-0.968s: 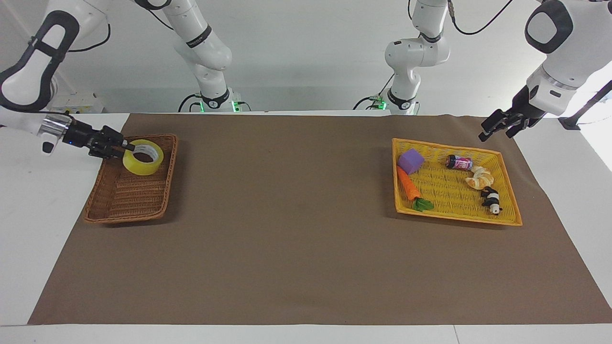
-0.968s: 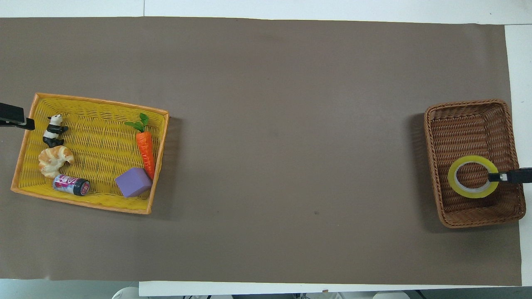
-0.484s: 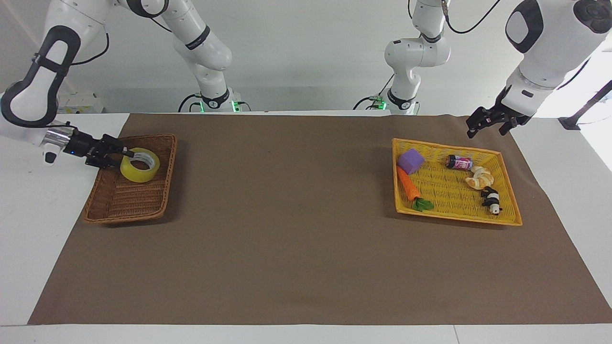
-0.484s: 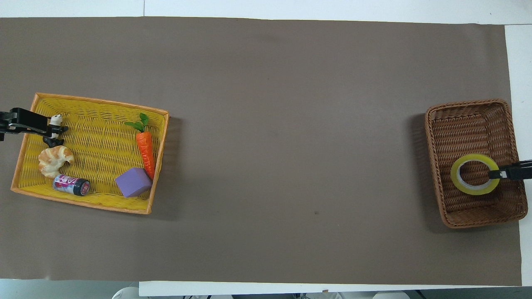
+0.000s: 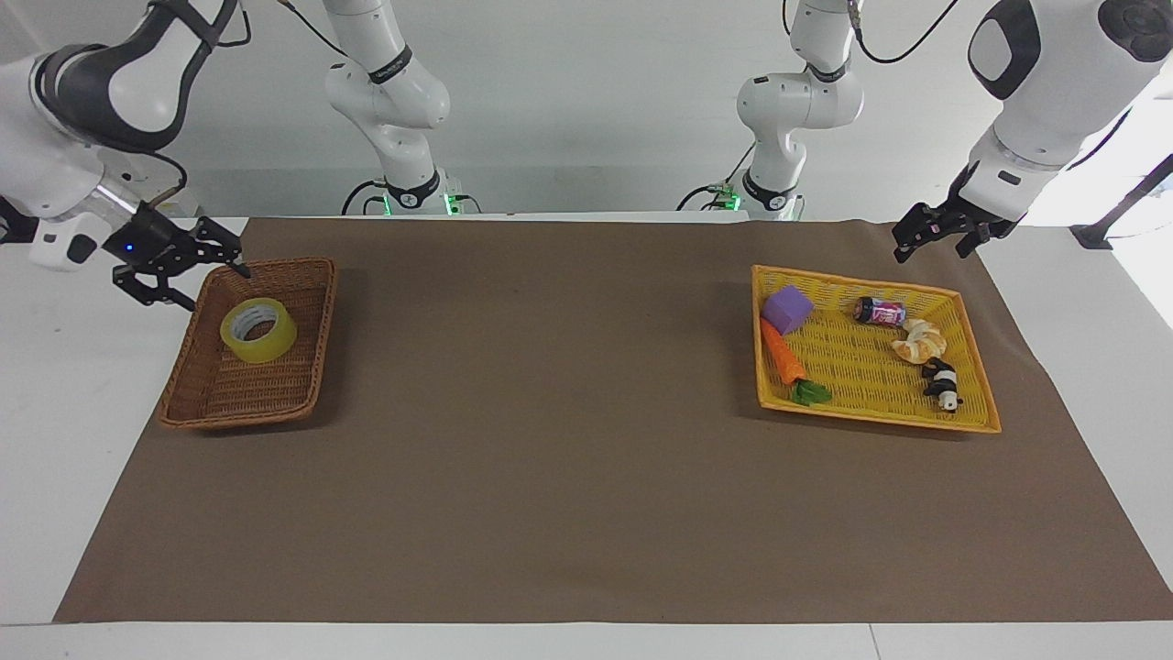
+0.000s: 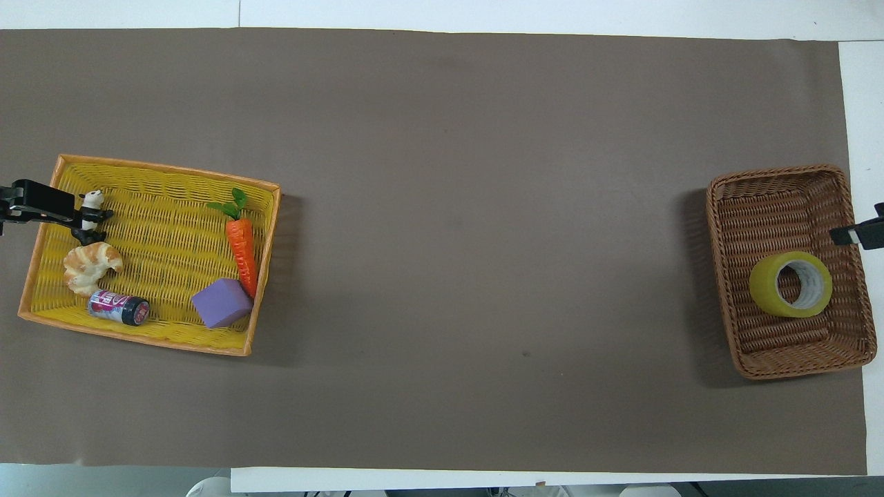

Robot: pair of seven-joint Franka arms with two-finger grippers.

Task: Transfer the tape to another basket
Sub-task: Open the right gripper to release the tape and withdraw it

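Since a second ago, when the right gripper (image 5: 213,286) held the tape (image 5: 258,330) by its rim, it has let go and risen over the basket (image 5: 302,385) edge, jaws wide and empty. The tape now lies tilted in the basket. Left gripper (image 5: 935,240), open and empty, waits over the basket's counterpart, the yellow basket (image 5: 871,417); the can (image 5: 880,312) label cannot be read.

The tape (image 5: 258,331) looks like glossy translucent yellow film on a matt cardboard core. The basket (image 5: 307,390) under it is rough dark brown wicker. The yellow tray (image 5: 871,417) is a finer, brighter weave. A matt brown cloth (image 5: 568,458) covers the smooth white table (image 5: 55,431).
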